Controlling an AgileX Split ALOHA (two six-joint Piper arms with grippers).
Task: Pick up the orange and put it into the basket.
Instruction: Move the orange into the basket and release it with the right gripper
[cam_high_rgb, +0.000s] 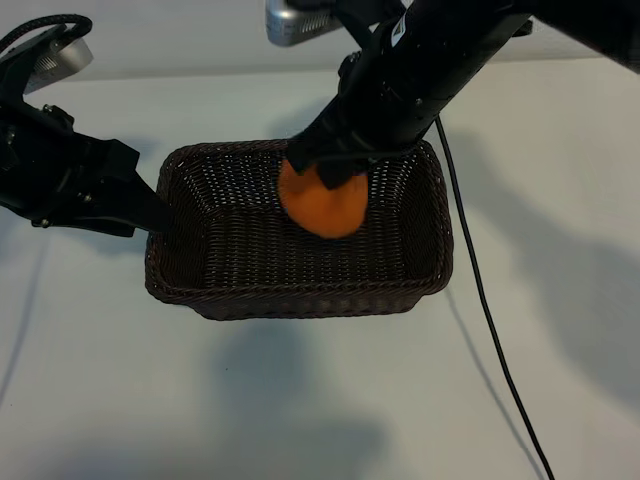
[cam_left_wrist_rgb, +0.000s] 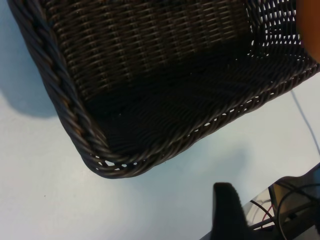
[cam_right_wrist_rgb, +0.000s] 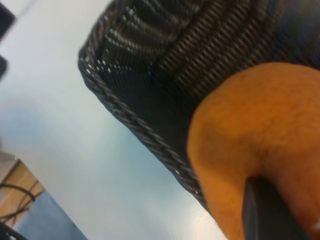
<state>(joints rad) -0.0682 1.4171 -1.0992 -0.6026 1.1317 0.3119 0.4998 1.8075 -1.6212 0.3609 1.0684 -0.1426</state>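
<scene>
The orange (cam_high_rgb: 325, 205) hangs over the far middle of the dark wicker basket (cam_high_rgb: 300, 300), above its floor. My right gripper (cam_high_rgb: 330, 165) comes down from the far side and is shut on the orange's upper part. In the right wrist view the orange (cam_right_wrist_rgb: 250, 130) fills the near corner, with one dark finger (cam_right_wrist_rgb: 265, 210) pressed on it and the basket's rim (cam_right_wrist_rgb: 130, 120) behind. My left gripper (cam_high_rgb: 150, 215) stands open beside the basket's left rim, holding nothing. In the left wrist view one of its fingers (cam_left_wrist_rgb: 227, 210) shows, apart from the basket's corner (cam_left_wrist_rgb: 65, 100).
A black cable (cam_high_rgb: 480, 290) runs over the white table to the right of the basket toward the front edge. Bare tabletop lies in front of the basket and on both sides. The right arm's bulk covers the right part of the basket's far rim.
</scene>
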